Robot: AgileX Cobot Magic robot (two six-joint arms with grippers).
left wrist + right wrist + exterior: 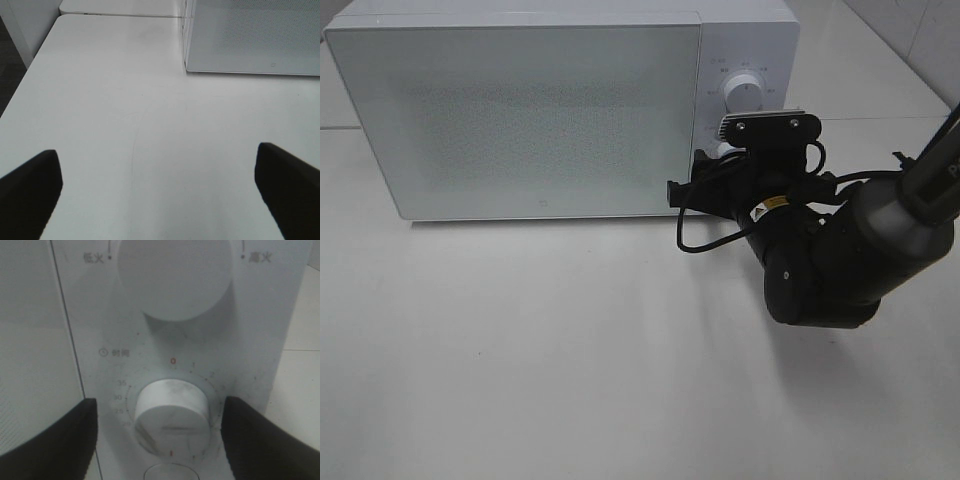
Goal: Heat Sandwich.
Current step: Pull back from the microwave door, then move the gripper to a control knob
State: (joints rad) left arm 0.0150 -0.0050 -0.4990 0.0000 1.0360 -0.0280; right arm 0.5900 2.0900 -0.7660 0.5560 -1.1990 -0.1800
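The sandwich is out of view. The white microwave stands at the back of the table with its door shut. My right gripper is up against the control panel, and its dark fingers straddle the lower timer knob. There is a gap on one side, while the other finger is close to the knob. The larger upper knob sits just beyond. In the exterior high view the right gripper is mostly hidden behind its wrist camera. My left gripper is open over bare table, holding nothing.
The microwave's front corner lies ahead of the left gripper. The white table runs wide in front of the microwave, and its edge drops off beside the left arm. The right arm reaches in from the right.
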